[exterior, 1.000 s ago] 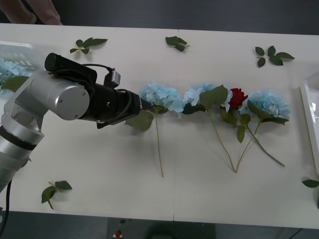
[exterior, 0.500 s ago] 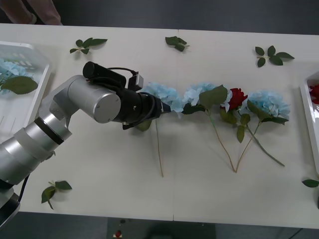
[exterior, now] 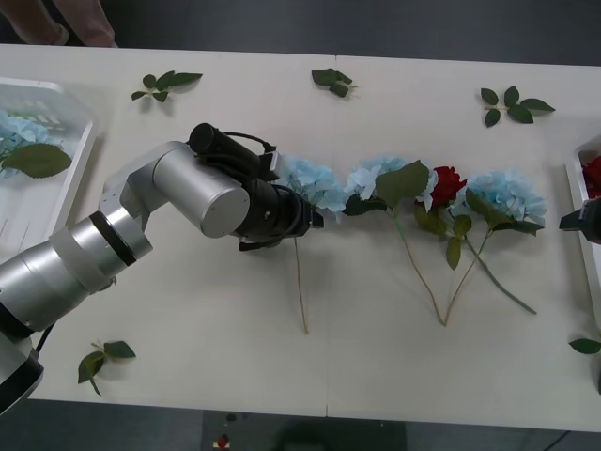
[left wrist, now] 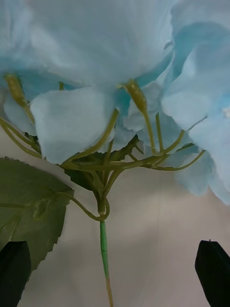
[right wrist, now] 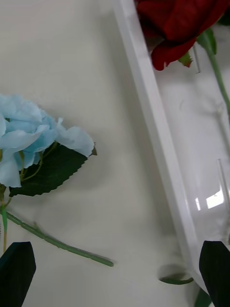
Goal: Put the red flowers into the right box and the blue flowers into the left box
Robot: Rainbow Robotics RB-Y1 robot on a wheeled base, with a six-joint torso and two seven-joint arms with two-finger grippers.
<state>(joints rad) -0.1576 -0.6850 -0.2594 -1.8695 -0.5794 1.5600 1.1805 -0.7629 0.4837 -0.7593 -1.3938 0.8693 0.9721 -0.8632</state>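
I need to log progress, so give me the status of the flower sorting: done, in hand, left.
Done: one blue flower lies in the left box, one red flower in the right box.

In hand: the left gripper, open, straddles the stem of the leftmost blue flower on the table; nothing is gripped. The right gripper is open over the right box's rim.

Left: three blue flowers and one red flower on the table.

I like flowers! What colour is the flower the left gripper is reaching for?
Pale blue. The left gripper is right at the blue flower, clearest in the left wrist view.
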